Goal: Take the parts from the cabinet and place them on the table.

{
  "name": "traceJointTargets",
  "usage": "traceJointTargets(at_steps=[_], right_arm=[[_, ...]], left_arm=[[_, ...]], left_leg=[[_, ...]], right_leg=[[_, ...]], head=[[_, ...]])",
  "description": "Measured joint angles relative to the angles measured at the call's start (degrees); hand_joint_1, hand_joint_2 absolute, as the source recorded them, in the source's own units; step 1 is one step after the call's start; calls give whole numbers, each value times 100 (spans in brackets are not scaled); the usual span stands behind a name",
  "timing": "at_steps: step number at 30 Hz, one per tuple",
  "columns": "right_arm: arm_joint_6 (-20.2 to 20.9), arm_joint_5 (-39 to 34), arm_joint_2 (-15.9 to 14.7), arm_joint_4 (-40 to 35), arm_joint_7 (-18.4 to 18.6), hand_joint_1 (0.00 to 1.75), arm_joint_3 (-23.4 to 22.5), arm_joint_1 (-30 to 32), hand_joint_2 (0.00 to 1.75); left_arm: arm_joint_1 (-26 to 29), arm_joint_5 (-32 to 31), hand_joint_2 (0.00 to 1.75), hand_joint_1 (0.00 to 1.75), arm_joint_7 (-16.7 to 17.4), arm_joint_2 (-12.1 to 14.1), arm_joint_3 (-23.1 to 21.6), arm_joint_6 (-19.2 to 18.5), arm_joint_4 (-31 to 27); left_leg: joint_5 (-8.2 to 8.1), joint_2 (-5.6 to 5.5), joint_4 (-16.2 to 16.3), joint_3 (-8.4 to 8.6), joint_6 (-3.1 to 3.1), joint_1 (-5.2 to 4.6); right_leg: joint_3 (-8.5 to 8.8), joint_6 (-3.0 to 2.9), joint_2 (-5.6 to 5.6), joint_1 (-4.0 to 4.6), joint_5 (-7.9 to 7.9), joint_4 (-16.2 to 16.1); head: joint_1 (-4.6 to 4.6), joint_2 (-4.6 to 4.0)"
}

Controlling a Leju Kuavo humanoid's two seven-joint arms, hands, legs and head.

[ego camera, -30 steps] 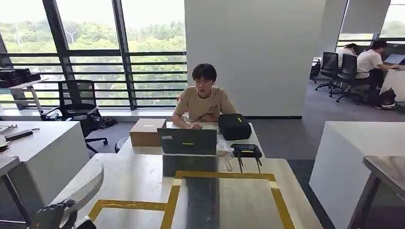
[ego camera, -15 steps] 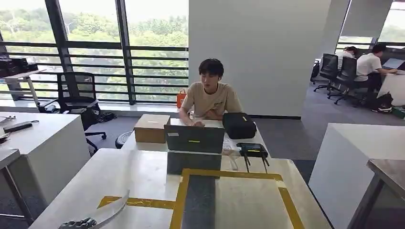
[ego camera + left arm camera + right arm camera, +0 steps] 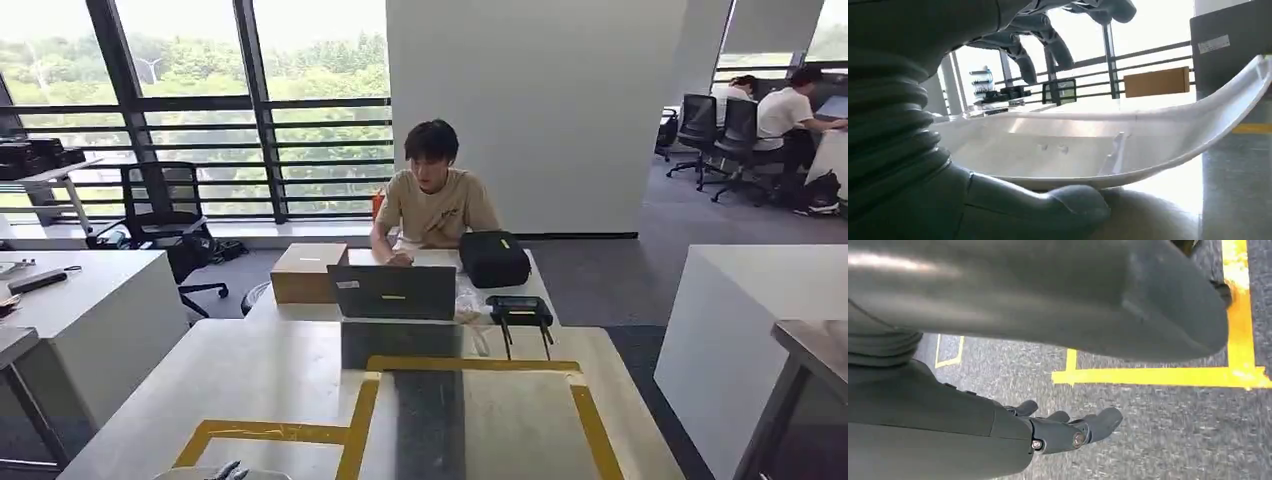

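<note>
The left hand (image 3: 998,150) is gripping a long, curved white plastic shell part (image 3: 1108,145), its thick grey thumb lying under the part's rim and its darker fingers (image 3: 1048,45) arching above. The part is reaching out over the pale table with yellow tape lines (image 3: 270,370). The right hand (image 3: 1068,427) is hanging over grey carpet, fingers loosely spread, holding nothing.

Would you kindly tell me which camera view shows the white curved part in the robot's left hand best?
The left wrist view: the white curved part spans the picture, gripped between the left hand's thumb below and fingers above. The head view catches just a sliver of it at the bottom edge. The right wrist view looks down at the floor.
</note>
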Motion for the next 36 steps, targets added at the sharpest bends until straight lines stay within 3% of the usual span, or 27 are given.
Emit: traceJointTargets(at_steps=[3,7,8,9,10,11,12,14,15,16,17,18,19,23,24,25,26,27,28,30,31,32,33,35,36], right_arm=[[-6,0,7,0,0,0,0,0,0],[-24,-15,7,0,-2,0,-2,3,0],[-24,-18,13,0,-2,0,-2,9,0],[-24,-15,31,0,-7,0,-4,13,0],[-26,0,29,0,-9,0,-4,12,0],[-35,11,20,0,-13,0,-4,12,0],[-35,20,20,0,-17,0,-2,15,0],[-31,37,20,2,-13,0,-2,34,0],[-33,37,20,2,-15,0,-2,42,0],[-35,39,15,2,-13,0,-4,47,0],[-39,44,6,2,-13,0,-4,47,0],[-39,46,0,2,-15,0,-4,43,0],[-37,46,-9,2,-15,0,-4,37,0],[-39,48,-11,2,-15,0,-4,34,0],[-20,52,28,7,-17,0,-2,14,0],[-20,61,7,7,-11,0,-2,-5,0],[-22,61,4,7,-7,0,-4,-8,0],[-24,59,4,7,-2,0,-4,-8,0],[-30,57,9,7,15,0,-4,-7,0],[-41,52,15,7,37,0,-4,2,0],[-42,52,15,7,50,0,-4,7,0],[-42,52,15,7,83,0,-4,8,0],[-42,52,15,7,96,0,-4,8,0],[-50,20,15,7,94,0,-9,10,0],[-55,-4,17,7,94,0,-15,3,0]], left_arm=[[2,43,0,0,-10,-9,-2,0,-11],[182,691,0,0,-455,-13,7,107,-324],[248,825,0,0,-512,-9,9,149,-447],[361,888,0,0,-553,-2,18,186,-650],[554,840,0,0,-575,4,87,234,-1054],[787,735,0,0,-519,7,204,280,-1498],[1036,620,0,0,-410,28,337,282,-2037],[1409,533,0,0,-205,46,488,247,-2801],[1555,503,0,0,-153,57,527,232,-3100],[1653,485,0,0,-131,66,551,203,-3324],[1724,466,0,0,-124,77,575,199,-3476],[1785,463,0,0,-116,83,599,223,-3622],[1808,461,0,0,-116,85,610,249,-3693],[1819,455,0,0,-116,85,618,262,-3732],[2043,227,0,0,-59,120,778,299,-4195],[2376,-107,0,0,112,101,973,328,-4899],[2530,-197,0,0,175,94,1045,330,-5144],[2682,-317,0,0,225,90,1115,330,-5406],[2844,-447,0,0,273,81,1180,330,-5681],[3080,-660,0,0,322,46,1301,330,-6151],[3149,-717,0,0,343,31,1342,330,-6281],[3227,-830,0,0,367,0,1388,330,-6454],[3322,-904,0,0,378,-30,1410,330,-6615],[3414,-1045,0,0,383,-94,1419,330,-6868],[3413,-1119,0,0,398,-127,1416,330,-6970]], left_leg=[[14,0,-36,35,-35,0],[43,-1,-56,49,-131,2],[28,0,-21,39,-123,-8],[91,-9,-82,70,-39,-29],[211,11,-294,230,11,30],[288,59,-430,295,-33,59],[344,78,-495,310,15,94],[353,112,-499,291,-2,128],[352,121,-495,278,-22,158],[354,120,-479,260,-60,202],[352,117,-446,231,-121,259],[336,110,-387,185,-209,343],[321,104,-344,156,-263,392],[312,98,-313,140,-298,417],[225,59,-73,-41,-540,442],[193,47,-7,-70,-648,429],[207,50,-17,-64,-681,470],[98,51,78,-109,-661,483],[-230,53,367,-224,-574,445],[-890,42,1268,-529,-448,307],[-1083,40,1641,-628,-396,244],[-1142,39,1837,-635,-329,184],[-1066,38,1790,-525,-236,116],[-729,29,1142,-7,7,-30],[-666,26,659,364,149,-112]], right_leg=[[18,-27,-1,2,-10,0],[19,-40,0,2,-10,2],[32,-11,-1,-45,17,-44],[60,12,-1,-40,68,-83],[95,23,19,16,70,-132],[99,61,-4,8,-7,-89],[-16,108,-4,-16,-264,183],[-323,216,-5,-104,-665,971],[-452,281,-8,-164,-764,1291],[-472,348,-15,-220,-730,1372],[-373,431,-25,-277,-585,1209],[-134,527,-39,-352,-348,782],[23,583,-50,-396,-232,502],[118,616,-58,-420,-175,338],[143,620,56,-419,-109,306],[80,330,55,-437,-368,365],[29,253,52,-422,-350,376],[-10,177,35,-398,-300,373],[-62,127,29,-361,-252,367],[-192,60,13,-278,-145,361],[-254,29,-8,-221,-97,361],[-319,1,-19,-162,-45,361],[-395,-22,-20,-103,13,361],[-556,-49,-19,1,150,361],[-612,-58,-18,22,224,361]], head=[[0,0],[0,0],[0,0],[-2,0],[-2,0],[8,0],[9,0],[7,0],[9,0],[11,0],[9,0],[11,0],[11,0],[9,0],[39,0],[9,2],[0,0],[-4,0],[-9,0],[-9,0],[-11,0],[-9,0],[-9,0],[-7,0],[-9,0]])
